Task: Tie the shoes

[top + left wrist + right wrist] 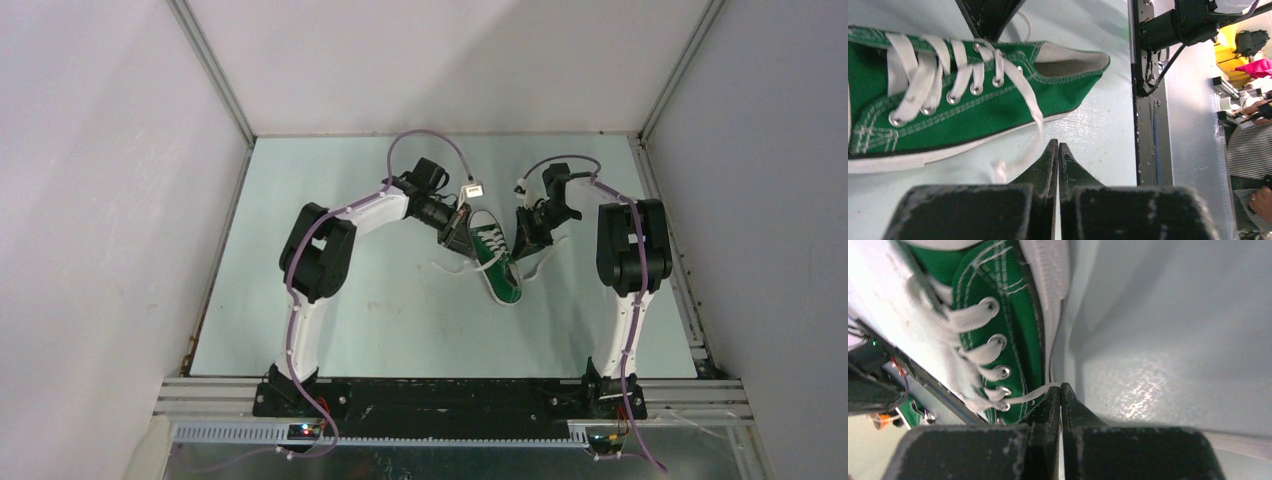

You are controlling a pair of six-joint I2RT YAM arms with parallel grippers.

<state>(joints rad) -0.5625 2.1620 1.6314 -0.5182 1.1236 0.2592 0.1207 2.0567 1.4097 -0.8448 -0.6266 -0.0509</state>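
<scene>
While untied, sneaker beside left gripper

The shoe is green canvas, matt and woven, with pale stitching. Its laces are flat white cloth, its eyelets are shiny metal, and its sole edge is smooth white rubber. Beside the shoe, the table is smooth and faintly glossy. The left gripper looks matt black, grainy and scuffed.
</scene>
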